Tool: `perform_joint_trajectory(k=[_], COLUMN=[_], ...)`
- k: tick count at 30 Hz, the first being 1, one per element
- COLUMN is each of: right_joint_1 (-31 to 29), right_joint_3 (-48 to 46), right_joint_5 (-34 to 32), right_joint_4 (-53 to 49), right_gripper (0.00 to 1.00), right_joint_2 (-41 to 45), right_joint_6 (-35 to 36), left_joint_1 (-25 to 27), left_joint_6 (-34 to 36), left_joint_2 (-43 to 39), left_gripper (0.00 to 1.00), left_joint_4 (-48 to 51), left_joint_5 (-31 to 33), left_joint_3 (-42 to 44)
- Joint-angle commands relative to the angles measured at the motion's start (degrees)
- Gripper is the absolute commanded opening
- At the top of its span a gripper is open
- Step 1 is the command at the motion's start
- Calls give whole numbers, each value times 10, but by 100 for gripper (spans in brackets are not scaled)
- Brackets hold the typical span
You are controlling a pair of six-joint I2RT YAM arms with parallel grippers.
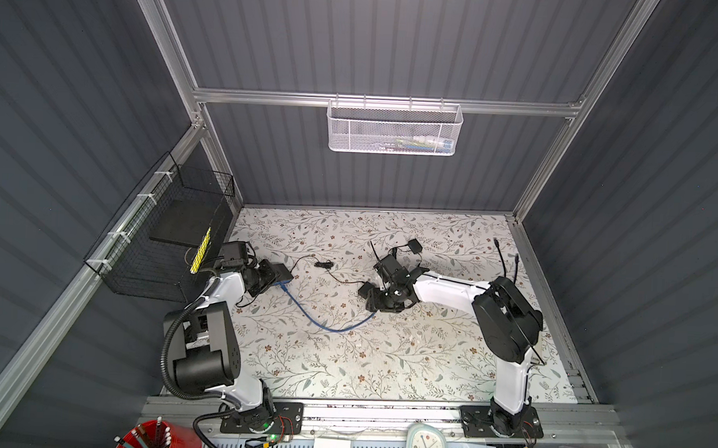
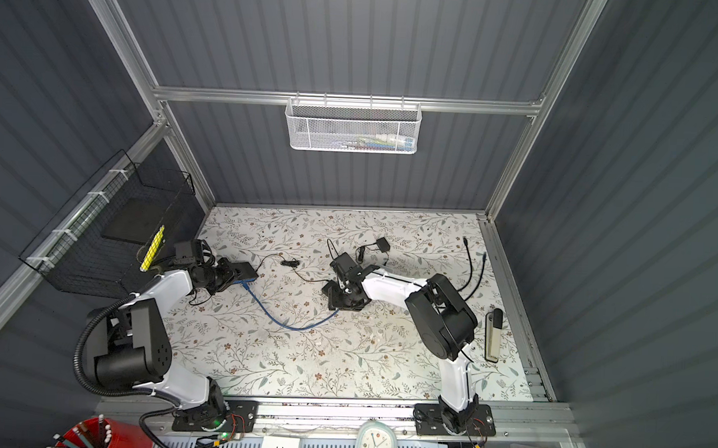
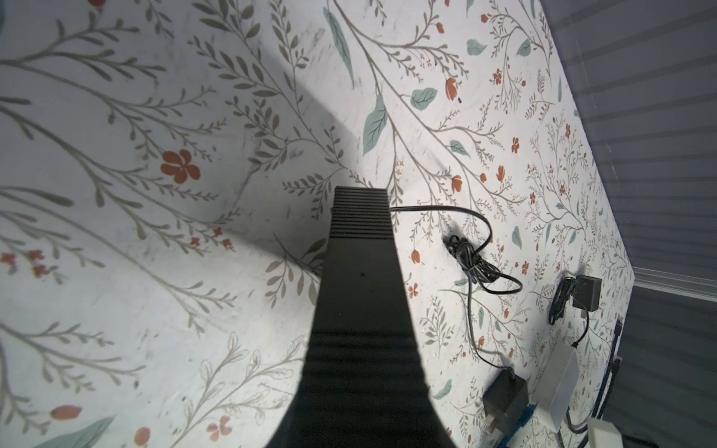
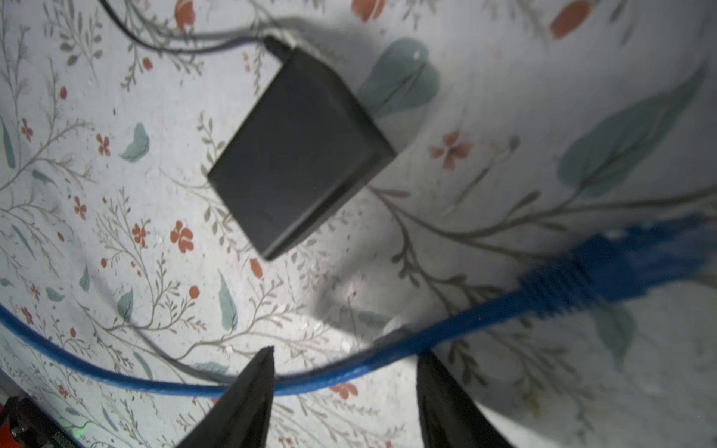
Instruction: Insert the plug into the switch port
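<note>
Right of the switch (image 1: 284, 271) clamped in the left gripper (image 1: 274, 274), the right gripper (image 4: 345, 351), spread astride the blue cable (image 4: 473, 318), should close nearer the plug (image 4: 636, 256).

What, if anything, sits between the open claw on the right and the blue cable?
Nothing visible. The right gripper is open, and the blue cable crosses the gap between its fingers, a little short of the plug. The black box lies beyond, clear of both.
</note>
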State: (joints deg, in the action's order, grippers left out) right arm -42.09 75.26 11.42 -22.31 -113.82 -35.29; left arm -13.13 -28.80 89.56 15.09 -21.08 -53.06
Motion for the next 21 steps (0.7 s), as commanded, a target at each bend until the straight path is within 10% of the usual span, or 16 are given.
perform_joint_trajectory(k=[1,7,12,21], right_joint_1=[17,31,41,45], right_joint_3=[35,111,151,59], right_joint_5=[11,14,-28,-75], right_joint_4=[-3,-15,-65,-84], right_gripper=[60,60,62,69], right_joint_2=[-27,-76,-71,51], right_joint_6=[16,40,62,83], left_joint_1=[-4,-5,-5,-5], left_joint_6=[-14,-8,-6,30], left_joint_2=[23,51,57,5], left_gripper=[14,43,100,100], left_joint_4=[-21,-54,-43,10], left_joint_5=[19,16,17,98], left_joint_3=[7,1,-7,-18])
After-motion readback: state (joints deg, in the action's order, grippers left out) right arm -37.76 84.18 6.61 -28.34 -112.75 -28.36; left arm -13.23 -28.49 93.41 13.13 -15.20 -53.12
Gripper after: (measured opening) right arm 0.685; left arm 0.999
